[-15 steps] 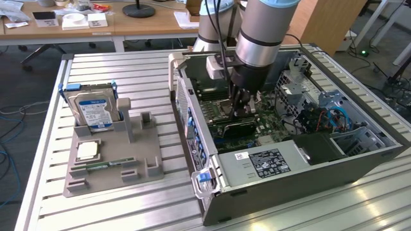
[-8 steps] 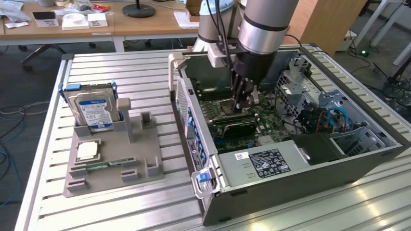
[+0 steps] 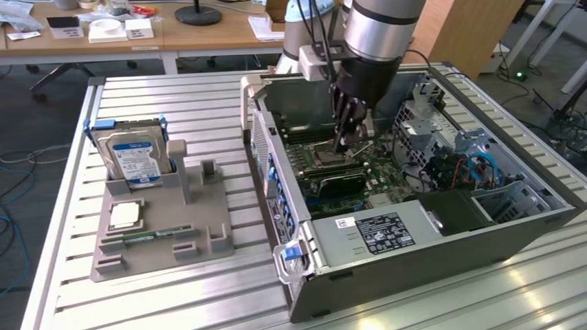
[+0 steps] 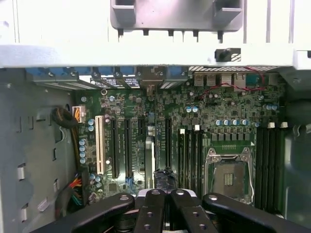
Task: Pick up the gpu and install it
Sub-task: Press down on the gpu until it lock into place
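One closed pincer [image 3: 352, 141] lowered into the open computer case [image 3: 440, 265], poised just by the gpu [image 4: 149, 160]. Card upright on edge among the motherboard [image 4: 218, 111] slots, apparently for seating; actual grasp unclear.

An open PC case [image 3: 440, 240] sits on the slatted metal table [image 3: 183, 302], motherboard [image 4: 194, 126] exposed with its empty CPU socket [image 4: 228, 177] and a white expansion slot [image 4: 100, 144]. Near the table's opposite edge, a grey holder tray [image 3: 197, 237] props a blue-labelled hard drive [image 3: 133, 159] upright, with a CPU chip [image 3: 126, 214] and memory stick [image 3: 151, 234] lying flat.
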